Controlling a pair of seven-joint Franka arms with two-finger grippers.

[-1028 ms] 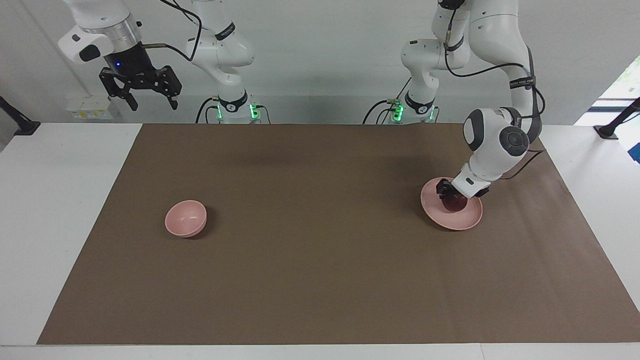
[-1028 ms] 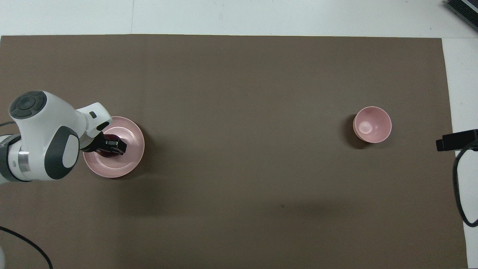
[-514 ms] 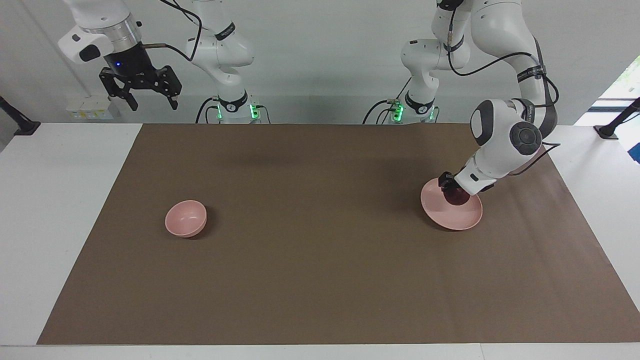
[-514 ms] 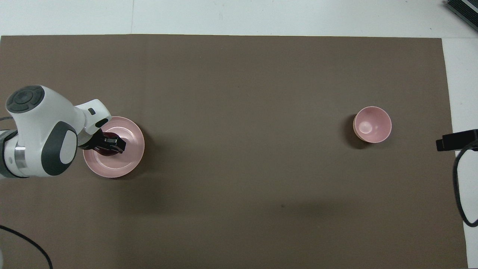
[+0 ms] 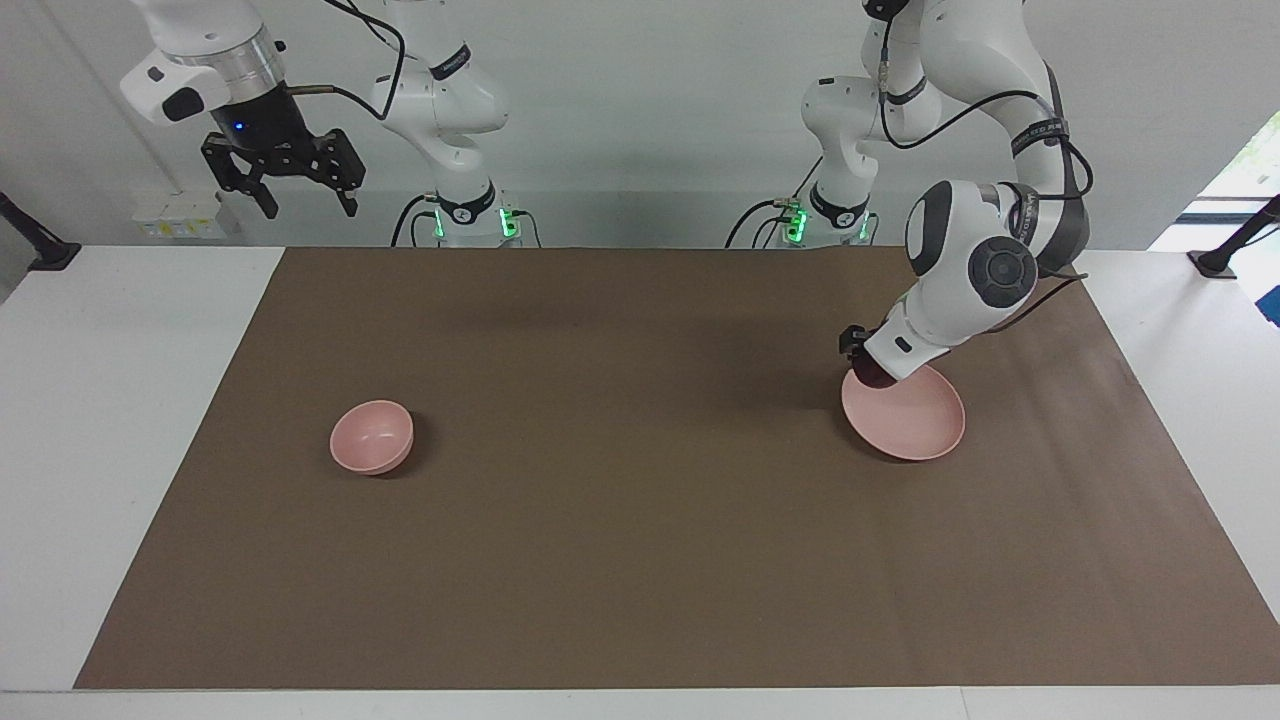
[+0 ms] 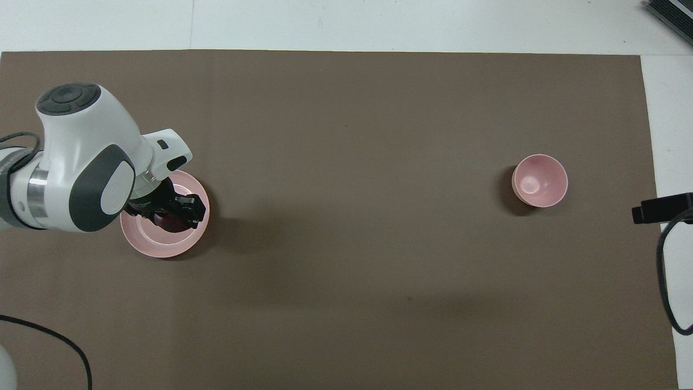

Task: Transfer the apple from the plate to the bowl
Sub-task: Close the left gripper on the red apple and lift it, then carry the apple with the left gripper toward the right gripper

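The right gripper (image 5: 293,185) waits, jaws apart, high above the right arm's end of the table. One bowl (image 5: 372,436) stands empty at that end, well apart from the one plate (image 5: 915,425) at the left arm's end. Since half a second ago, the left gripper (image 5: 866,368) has lifted the one apple (image 5: 868,374), clamped between its fingers, clear of the plate and now holds it over the plate's rim. Judgement: pickup is complete; transport to the bowl remains.
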